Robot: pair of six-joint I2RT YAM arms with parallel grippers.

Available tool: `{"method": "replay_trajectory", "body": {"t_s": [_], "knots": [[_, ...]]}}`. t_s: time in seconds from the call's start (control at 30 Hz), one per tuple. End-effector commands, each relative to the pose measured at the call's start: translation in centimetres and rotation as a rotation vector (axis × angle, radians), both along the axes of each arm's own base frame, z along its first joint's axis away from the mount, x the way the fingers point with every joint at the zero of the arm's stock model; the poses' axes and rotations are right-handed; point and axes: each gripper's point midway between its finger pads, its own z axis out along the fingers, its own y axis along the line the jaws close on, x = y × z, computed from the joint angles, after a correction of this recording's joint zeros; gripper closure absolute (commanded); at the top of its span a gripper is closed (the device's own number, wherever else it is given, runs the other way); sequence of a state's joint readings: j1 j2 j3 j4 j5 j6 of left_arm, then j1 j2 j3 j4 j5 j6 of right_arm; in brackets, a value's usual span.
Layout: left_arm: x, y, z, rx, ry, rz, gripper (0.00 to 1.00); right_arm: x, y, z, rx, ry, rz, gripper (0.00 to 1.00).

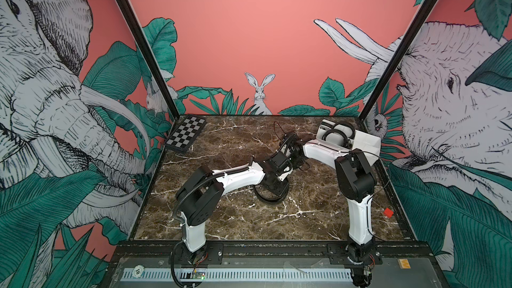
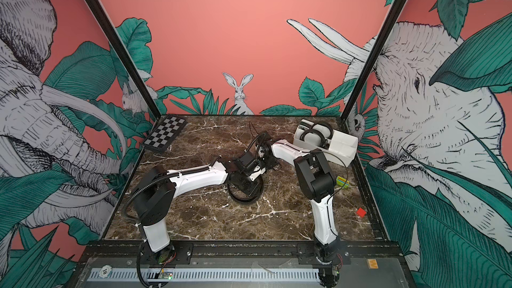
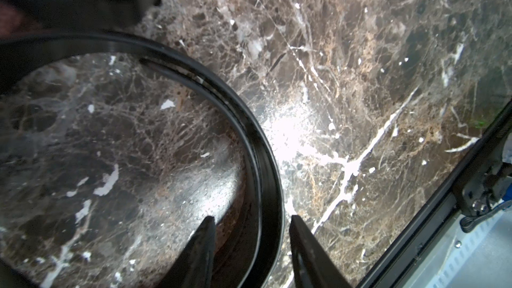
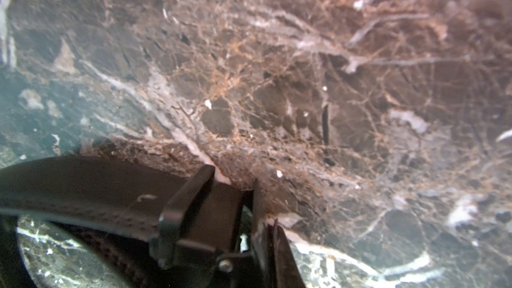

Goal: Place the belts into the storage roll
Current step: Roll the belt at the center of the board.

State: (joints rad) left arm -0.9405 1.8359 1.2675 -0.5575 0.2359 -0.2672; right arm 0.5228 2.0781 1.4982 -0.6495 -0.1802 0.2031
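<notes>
Straddling the wall of a coiled belt (image 3: 263, 148), the left gripper (image 3: 252, 218) has its jaws spread. One finger (image 3: 199, 250) stands inside the ring and its mate outside, the outer one just beside the strap and the inner one apart from it. In both top views this belt (image 1: 268, 201) (image 2: 243, 200) stands on edge as a loose ring near the middle of the table (image 1: 235, 217), partly hidden under the left wrist. The right gripper (image 4: 249, 214) is pressed together on the same belt (image 4: 97, 187), pinching its buckle end just past the keeper loop (image 4: 180, 217), low over the marble. Two more belts (image 1: 336, 134), each coiled, sit inside the white box (image 1: 365, 141) at the table's far right corner, toward its end nearest the back wall; exactly which compartments they fill cannot be told. A checkerboard (image 1: 187, 134) lies at the far left corner, and a red block (image 1: 388, 213) sits near the table's right edge.
</notes>
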Motion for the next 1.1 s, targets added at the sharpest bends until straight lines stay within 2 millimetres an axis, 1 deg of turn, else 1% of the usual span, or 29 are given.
{"method": "replay_trajectory", "body": {"t_s": [0.0,0.13,0.27,0.37,0.43,0.5,0.57,0.6,0.63,0.67,0.9,1.07], "knots": [[-1.5,0.6,-1.9,0.043,0.05,-0.018,0.54,-1.4,-1.2,-1.4,-0.037,0.063,-0.02,1.0],[-1.4,1.4,-3.2,0.087,0.047,0.009,0.59,-1.3,-1.1,-1.3,-0.031,0.062,-0.021,1.0],[-1.3,1.5,-3.5,0.085,0.044,0.025,0.63,-1.4,-1.1,-1.3,-0.027,0.063,-0.023,1.0],[-1.3,1.5,-3.5,0.083,0.041,0.032,0.7,-1.6,-1.2,-1.4,-0.027,0.067,-0.021,1.0],[-1.2,1.8,-3.7,0.102,0.037,0.044,0.77,-1.6,-1.2,-1.5,-0.028,0.07,-0.022,1.0],[-1.1,2.1,-3.9,0.112,0.034,0.051,0.8,-1.7,-1.3,-1.4,-0.029,0.069,-0.023,1.0],[-1.2,2.3,-3.9,0.119,0.034,0.059,0.79,-1.7,-1.4,-1.3,-0.028,0.066,-0.024,1.0],[-1.1,2.5,-3.7,0.124,0.028,0.064,0.75,-1.7,-1.4,-1.2,-0.032,0.063,-0.022,1.0],[-1.1,2.7,-3.6,0.129,0.027,0.07,0.67,-1.7,-1.4,-1.1,-0.031,0.061,-0.022,1.0],[-1.1,2.7,-3.4,0.129,0.023,0.074,0.66,-1.6,-1.5,-1.1,-0.031,0.061,-0.023,1.0],[-0.5,3.4,-2.9,0.15,-0.012,0.093,0.64,-1.7,-1.3,-0.9,-0.022,0.064,-0.019,1.0],[-0.4,4.0,-3.4,0.175,-0.017,0.1,0.65,-1.7,-1.4,-0.9,-0.024,0.064,-0.019,1.0]]}}
